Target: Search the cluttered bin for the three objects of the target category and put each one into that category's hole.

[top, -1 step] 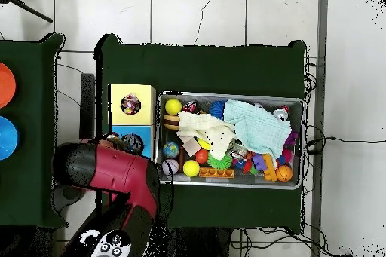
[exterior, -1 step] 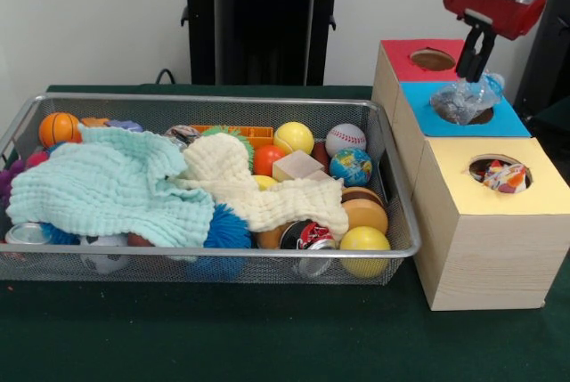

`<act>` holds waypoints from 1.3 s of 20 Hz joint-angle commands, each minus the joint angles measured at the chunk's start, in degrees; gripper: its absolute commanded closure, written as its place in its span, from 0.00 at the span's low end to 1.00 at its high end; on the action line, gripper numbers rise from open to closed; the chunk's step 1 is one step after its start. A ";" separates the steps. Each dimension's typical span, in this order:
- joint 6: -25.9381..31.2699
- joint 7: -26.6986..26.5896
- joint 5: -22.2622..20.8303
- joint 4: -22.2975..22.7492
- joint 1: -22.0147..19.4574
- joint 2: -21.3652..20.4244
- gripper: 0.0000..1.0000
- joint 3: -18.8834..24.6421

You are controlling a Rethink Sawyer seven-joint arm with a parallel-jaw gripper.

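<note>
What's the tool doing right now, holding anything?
Tool: closed on a crumpled clear plastic bottle, over the hole in the blue box.

Green table (exterior, -1 step: 267, 337) carries wire bin (exterior, -1 step: 214, 262), wooden box (exterior, -1 step: 485, 248).

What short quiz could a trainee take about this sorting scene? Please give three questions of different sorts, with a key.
1. True or false: the tool hangs over the blue-topped box.
2. Multiple choice: what lies in the yellow-topped box's hole? A) a baseball B) a crumpled colourful wrapper C) a can
3. Fill in: the mint cloth and the cream cloth lie in the wire ____.

Key: 1 true; 2 B; 3 bin. At the blue hole the tool holds a clear crumpled plastic item.
</note>
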 commanded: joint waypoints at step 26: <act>-8.13 11.45 4.25 2.93 -4.03 9.36 1.00 10.23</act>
